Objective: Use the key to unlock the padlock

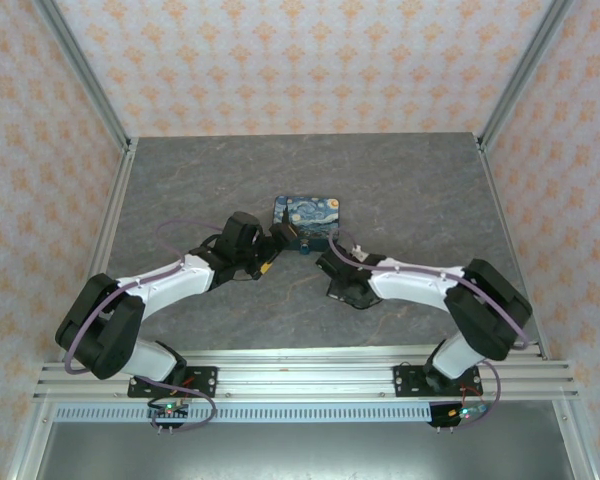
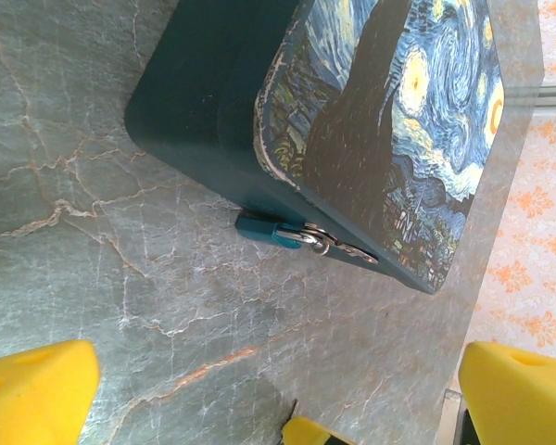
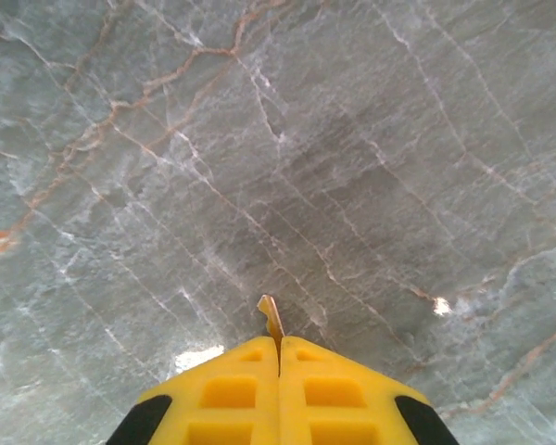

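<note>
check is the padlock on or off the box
On. The padlock hangs at the box's front edge, its shackle hooked at the clasp. Whether it is locked or unlocked, cannot tell.

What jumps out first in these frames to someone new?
The Starry Night printed box in the middle of the table, with the tiny teal padlock at the latch on its side. Next, the right gripper, shut on a thin metal sliver, apparently the key, just above the tabletop.

Padlock [image 2: 267,230] is painted teal; box [image 2: 389,111] is printed in blue-yellow swirls; worktop [image 2: 120,278] is veined grey; right gripper [image 3: 279,357] is moulded yellow.
</note>
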`<action>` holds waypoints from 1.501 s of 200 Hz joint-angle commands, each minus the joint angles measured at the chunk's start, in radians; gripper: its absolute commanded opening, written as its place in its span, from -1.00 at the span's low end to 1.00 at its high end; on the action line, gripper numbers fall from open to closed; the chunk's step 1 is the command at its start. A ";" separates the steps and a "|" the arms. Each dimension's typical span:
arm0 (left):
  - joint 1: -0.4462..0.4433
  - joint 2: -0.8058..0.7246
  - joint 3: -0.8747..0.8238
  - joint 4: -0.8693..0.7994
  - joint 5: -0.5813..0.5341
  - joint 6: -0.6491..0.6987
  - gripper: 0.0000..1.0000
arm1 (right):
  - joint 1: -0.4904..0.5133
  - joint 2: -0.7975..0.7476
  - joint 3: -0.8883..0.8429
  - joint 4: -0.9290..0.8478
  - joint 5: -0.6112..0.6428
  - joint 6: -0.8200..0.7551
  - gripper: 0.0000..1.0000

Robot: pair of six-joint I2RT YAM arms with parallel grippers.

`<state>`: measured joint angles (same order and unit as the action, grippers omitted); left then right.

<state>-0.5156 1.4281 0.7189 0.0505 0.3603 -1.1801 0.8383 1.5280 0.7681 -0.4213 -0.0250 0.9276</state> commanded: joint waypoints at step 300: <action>-0.016 0.018 0.027 0.047 0.085 -0.039 0.91 | -0.114 -0.066 -0.145 0.186 -0.179 -0.083 -1.00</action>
<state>-0.5175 1.4723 0.7452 0.1246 0.4686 -1.2297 0.7277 1.3556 0.5789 -0.2111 -0.1940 0.8967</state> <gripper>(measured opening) 0.953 0.043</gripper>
